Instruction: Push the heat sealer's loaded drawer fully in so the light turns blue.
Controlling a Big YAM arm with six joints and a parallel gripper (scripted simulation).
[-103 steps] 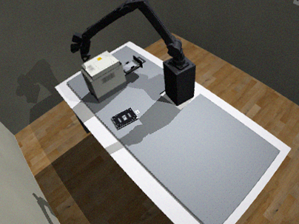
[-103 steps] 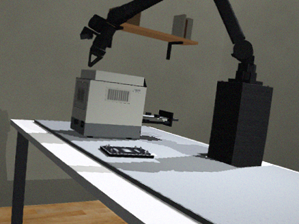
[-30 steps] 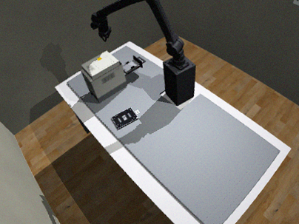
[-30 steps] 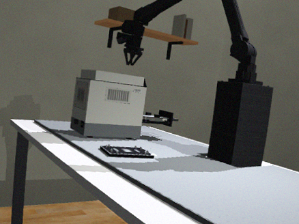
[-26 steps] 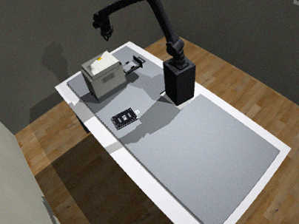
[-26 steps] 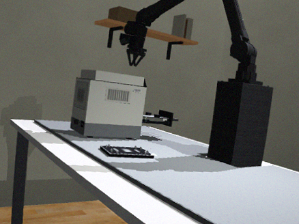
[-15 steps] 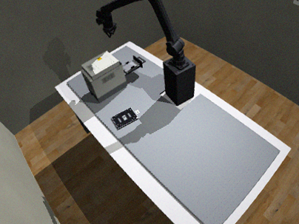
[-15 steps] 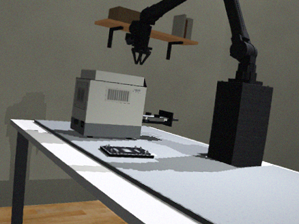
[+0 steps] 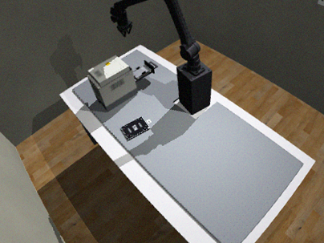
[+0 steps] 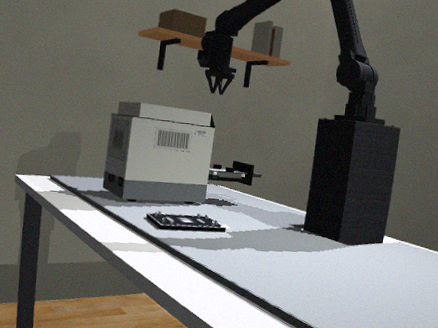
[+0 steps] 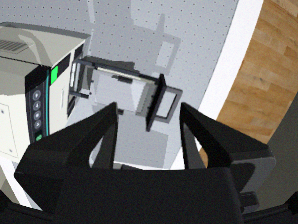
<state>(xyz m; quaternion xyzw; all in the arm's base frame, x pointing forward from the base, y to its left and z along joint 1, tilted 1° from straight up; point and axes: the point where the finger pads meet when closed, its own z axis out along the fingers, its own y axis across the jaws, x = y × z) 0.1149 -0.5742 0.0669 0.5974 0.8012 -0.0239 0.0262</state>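
The heat sealer is a pale box at the far end of the table, also in the side view. Its drawer sticks out toward the arm's side, with a dark front bar. In the wrist view the drawer carries a pale sheet, and the sealer's light is green. My gripper hangs high above the drawer, well clear of it, also in the side view. Its fingers stand partly open with nothing between them.
A black plate holder lies on the grey mat in front of the sealer, also in the side view. The arm's black pedestal stands right of the sealer. A wall shelf with boxes hangs behind the gripper.
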